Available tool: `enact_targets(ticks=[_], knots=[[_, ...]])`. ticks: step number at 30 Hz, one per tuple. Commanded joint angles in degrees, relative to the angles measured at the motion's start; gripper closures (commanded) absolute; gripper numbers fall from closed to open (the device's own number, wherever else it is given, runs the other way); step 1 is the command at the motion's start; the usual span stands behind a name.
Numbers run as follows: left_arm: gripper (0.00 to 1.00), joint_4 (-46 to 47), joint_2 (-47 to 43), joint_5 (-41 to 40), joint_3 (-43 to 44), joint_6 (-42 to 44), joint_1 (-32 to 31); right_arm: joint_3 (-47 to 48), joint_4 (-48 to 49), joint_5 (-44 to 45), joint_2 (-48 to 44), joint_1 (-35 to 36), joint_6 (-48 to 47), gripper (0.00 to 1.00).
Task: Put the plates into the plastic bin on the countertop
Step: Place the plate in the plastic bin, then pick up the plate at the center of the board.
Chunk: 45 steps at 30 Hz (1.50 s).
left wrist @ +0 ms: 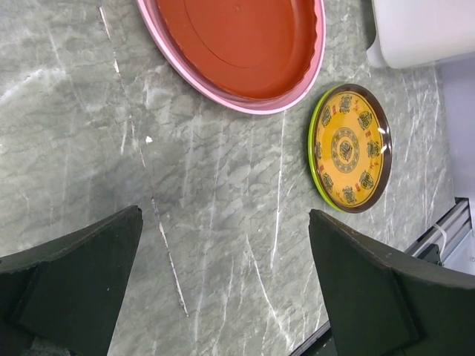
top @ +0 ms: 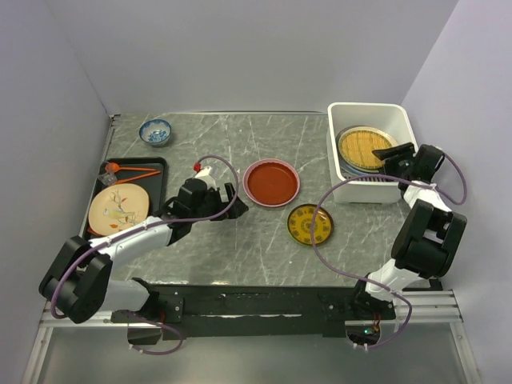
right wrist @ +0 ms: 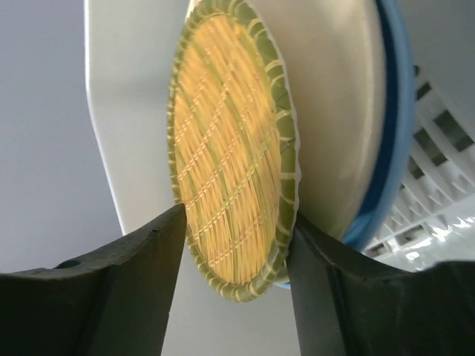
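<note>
The white plastic bin (top: pixel 344 132) stands at the back right of the countertop (top: pixel 240 240). In it a yellow woven-pattern plate with a green rim (top: pixel 365 148) lies on a white plate (right wrist: pixel 334 96) and a blue plate (right wrist: pixel 397 111). My right gripper (top: pixel 398 158) is opening around the yellow woven plate's near rim (right wrist: pixel 237 222), one finger on each face. A red-orange plate with a pink rim (top: pixel 271 182) and a small yellow-patterned plate (top: pixel 310 225) lie mid-counter. My left gripper (top: pixel 232 202) is open and empty, just left of the red-orange plate (left wrist: pixel 237 44).
A cream leaf-sprig plate (top: pixel 118 209) lies on a flat black tray (top: pixel 156 168) at the left, with orange chopsticks (top: pixel 136 173) beside it. A small blue-and-white bowl (top: pixel 155 131) sits at the back left. Walls close both sides.
</note>
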Motion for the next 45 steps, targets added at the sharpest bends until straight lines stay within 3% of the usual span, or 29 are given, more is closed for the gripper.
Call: enact_targets(ticks=[1, 5, 11, 21, 40, 45], knots=[[0.01, 2.45, 1.65, 2.05, 0.92, 0.02, -0.28, 5.43, -6.39, 5.41, -5.36, -0.15, -4.97, 0.33], [0.01, 3.85, 2.97, 3.63, 1.01, -0.59, -0.37, 6.76, -11.84, 9.55, -8.88, -0.24, -7.17, 0.25], [0.01, 3.77, 5.96, 3.99, 2.86, -0.59, -0.37, 5.36, -10.71, 9.83, -16.61, -0.06, -7.27, 0.24], [0.01, 3.24, 10.7, 0.91, 5.23, -0.68, -0.45, 3.43, -14.31, 8.33, -27.25, 8.81, -12.27, 0.24], [0.01, 0.87, 11.41, -4.01, 8.31, -2.7, -0.37, -2.2, -14.58, 10.7, -29.72, 24.63, -13.33, 0.27], [0.05, 1.66, 13.43, -4.54, 10.15, -3.23, 0.16, -6.42, -13.08, 11.32, -30.77, 28.59, -12.28, 0.27]])
